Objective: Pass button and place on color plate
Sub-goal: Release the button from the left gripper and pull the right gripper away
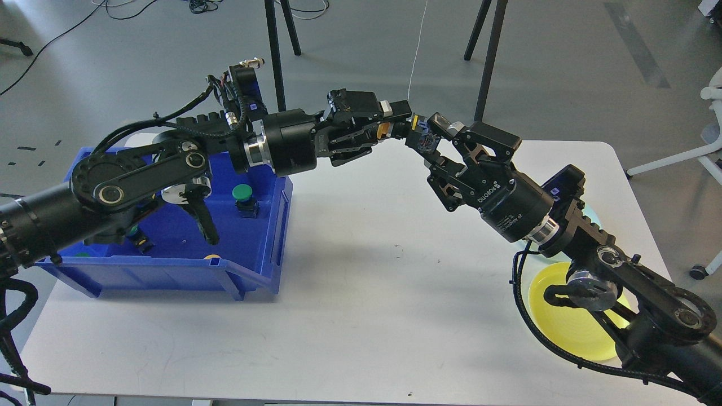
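Nearest, at the table's point(361, 316) right front, a yellow plate point(569, 324) lies flat, half covered by the right arm's elbow joints; a pale teal plate point(592, 217) peeks out just behind that arm. At the left back sits a blue bin point(265, 248) with a green-capped button point(243, 194) standing upright inside, and other small pieces I cannot make out under the left arm.

Above the middle of the table, the two arms meet in the air. The left gripper point(389, 127) has its fingers pressed in on a small button point(416, 128) with a yellowish and black body. The button lies roughly level, its long axis running left to right along the line between the two grippers, one end in the left fingers, the other pointing toward the right gripper point(431, 138). That one's fingertips sit right at the button's far end; whether they are pinching it or merely closing around it, I cannot tell from here.

Beyond the table, grey floor, tripod legs point(485, 56) and cables.
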### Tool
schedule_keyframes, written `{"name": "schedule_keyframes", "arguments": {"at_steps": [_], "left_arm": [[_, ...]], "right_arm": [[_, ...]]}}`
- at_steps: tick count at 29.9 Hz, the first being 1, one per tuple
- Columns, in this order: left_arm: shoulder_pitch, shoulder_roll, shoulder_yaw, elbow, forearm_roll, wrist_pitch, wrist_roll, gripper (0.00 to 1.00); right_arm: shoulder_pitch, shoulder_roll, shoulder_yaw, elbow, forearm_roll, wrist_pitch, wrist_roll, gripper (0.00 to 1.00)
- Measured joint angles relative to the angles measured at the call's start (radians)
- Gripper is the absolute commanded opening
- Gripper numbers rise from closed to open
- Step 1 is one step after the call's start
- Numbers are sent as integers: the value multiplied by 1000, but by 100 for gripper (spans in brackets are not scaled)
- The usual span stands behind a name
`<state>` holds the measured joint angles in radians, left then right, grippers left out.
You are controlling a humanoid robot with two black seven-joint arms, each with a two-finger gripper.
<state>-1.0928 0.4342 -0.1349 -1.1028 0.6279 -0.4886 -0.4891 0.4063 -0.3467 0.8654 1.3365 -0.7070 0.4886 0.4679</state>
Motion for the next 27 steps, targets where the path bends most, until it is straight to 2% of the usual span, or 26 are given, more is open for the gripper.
{"name": "schedule_keyframes", "arguments": {"at_steps": [4, 5, 7, 15, 20, 27], "left_arm": [[1, -8, 0, 0, 1, 0, 1, 61], [1, -11, 0, 0, 1, 0, 1, 66], [1, -16, 0, 0, 0, 0, 1, 85], [2, -20, -2, 0, -5, 0, 1, 95], [4, -21, -6, 5, -21, 0, 1, 95], [1, -44, -16, 88, -91, 0, 1, 99]], "right_arm": [[2, 0, -12, 1, 0, 0, -3, 4], [2, 0, -14, 1, 0, 0, -4, 4], [2, 0, -18, 1, 0, 0, -7, 3], [0, -12, -20, 0, 0, 0, -8, 3], [-29, -86, 28, 29, 13, 0, 1, 3], [-304, -197, 300, 115, 13, 0, 6, 3]]}}
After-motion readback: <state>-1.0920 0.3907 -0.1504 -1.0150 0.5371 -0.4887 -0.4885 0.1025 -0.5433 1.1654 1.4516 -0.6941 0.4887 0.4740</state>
